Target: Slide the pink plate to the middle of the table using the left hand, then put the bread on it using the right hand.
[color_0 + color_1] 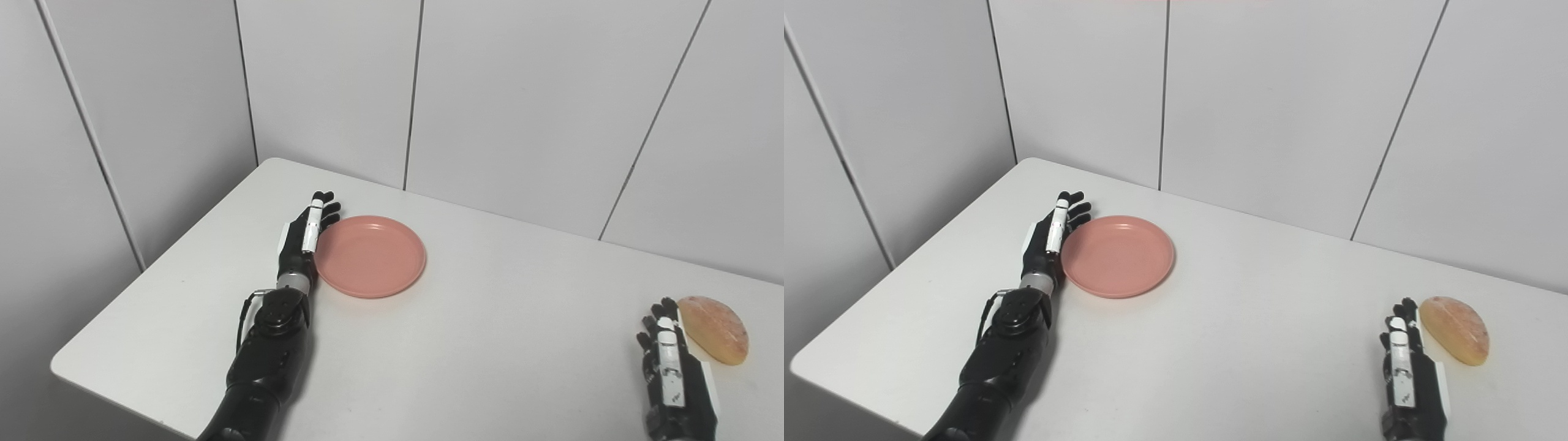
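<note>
Left eye view: the left hand (304,236), fingers straight and holding nothing, stands edge-on against the plate's (370,256) left rim (touching, it seems); the plate sits left of centre, so the push goes rightward.

Right eye view: the right hand (1405,361), fingers apart and empty, waits just left of the bread (1454,329) at lower right.

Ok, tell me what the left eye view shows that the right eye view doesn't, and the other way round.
Only the left eye view: the table's near left corner sits well inside the picture, with more wall to its left.

Only the right eye view: more bare tabletop to the right of the bread, and a clear gap between bread and right hand.

Both: the left hand, fingers straight, edge-on against the left rim of the pink plate, which is empty; the right hand open beside the bread, not holding it.
</note>
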`<state>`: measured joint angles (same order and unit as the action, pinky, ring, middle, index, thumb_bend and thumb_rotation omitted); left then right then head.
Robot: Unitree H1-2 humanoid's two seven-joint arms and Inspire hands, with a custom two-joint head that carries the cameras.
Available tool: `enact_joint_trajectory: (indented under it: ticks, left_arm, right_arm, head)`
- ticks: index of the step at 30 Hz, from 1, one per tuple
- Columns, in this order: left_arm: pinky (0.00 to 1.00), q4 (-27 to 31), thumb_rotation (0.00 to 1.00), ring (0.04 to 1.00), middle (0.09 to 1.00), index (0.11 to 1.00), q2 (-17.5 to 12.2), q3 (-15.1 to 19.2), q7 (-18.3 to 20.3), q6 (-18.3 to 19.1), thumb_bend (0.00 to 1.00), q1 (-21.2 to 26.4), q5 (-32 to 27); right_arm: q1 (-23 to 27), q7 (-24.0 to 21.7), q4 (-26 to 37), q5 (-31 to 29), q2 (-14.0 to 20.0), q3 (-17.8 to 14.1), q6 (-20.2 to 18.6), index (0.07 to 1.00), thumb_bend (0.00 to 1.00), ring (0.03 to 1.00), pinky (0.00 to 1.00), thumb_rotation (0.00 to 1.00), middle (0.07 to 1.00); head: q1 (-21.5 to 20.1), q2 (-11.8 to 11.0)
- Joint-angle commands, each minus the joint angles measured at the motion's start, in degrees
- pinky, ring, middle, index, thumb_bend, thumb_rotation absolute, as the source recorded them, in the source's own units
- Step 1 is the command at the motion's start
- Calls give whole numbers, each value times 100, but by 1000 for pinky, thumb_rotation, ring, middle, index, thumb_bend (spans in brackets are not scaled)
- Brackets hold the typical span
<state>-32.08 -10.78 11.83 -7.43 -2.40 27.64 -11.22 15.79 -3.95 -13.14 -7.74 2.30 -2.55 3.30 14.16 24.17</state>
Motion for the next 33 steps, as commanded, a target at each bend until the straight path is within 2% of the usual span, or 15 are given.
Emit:
enact_joint_trajectory:
  ticks: [1, 5, 12, 16, 20, 24, 29, 33]
  left_arm:
    - [821, 99, 1000, 828, 815, 803, 164, -222, 321, 202, 455, 30, 47]
    - [808, 172, 1000, 844, 835, 815, 244, -401, 446, 272, 458, 8, 47]
    - [815, 220, 1000, 832, 824, 808, 285, -740, 561, 372, 462, -34, 279]
    - [842, 302, 1000, 854, 842, 822, 394, -777, 704, 535, 467, -72, 157]
    - [858, 389, 1000, 848, 828, 812, 593, -738, 855, 625, 449, -158, -73]
    - [858, 773, 1000, 844, 824, 810, 848, -658, 759, 1013, 447, -323, -271]
    - [811, 1122, 1000, 810, 788, 768, 1111, -612, 639, 1171, 424, -495, -225]
    - [839, 1354, 1000, 834, 814, 797, 1224, -732, 821, 1322, 437, -648, -231]
  right_arm:
    - [171, -65, 73, -76, -74, 8, 204, 1000, 620, 1000, 1000, 896, 1000]
    - [166, 16, 104, 89, -88, 42, 205, 1000, 658, 1000, 1000, 897, 1000]
    - [190, 230, 226, 237, -292, 63, 123, 1000, 633, 1000, 1000, 875, 1000]
    - [212, 313, 350, 239, -429, 92, -55, 1000, 622, 1000, 1000, 855, 1000]
    - [229, 308, 448, 314, -438, 185, -244, 1000, 670, 1000, 1000, 862, 1000]
    - [240, 320, 458, 355, -475, 236, -159, 1000, 625, 1000, 1000, 871, 1000]
    - [246, 345, 507, 349, -521, 242, -185, 1000, 601, 1000, 1000, 864, 1000]
    - [294, 419, 505, 384, -566, 241, -215, 1000, 575, 1000, 1000, 883, 1000]
  head:
    - [-20, 9]
    - [-254, 141]
    - [-832, 371]
    - [-1077, 447]
    - [-1358, 537]
    - [-1551, 638]
    - [-1747, 724]
    - [-2038, 794]
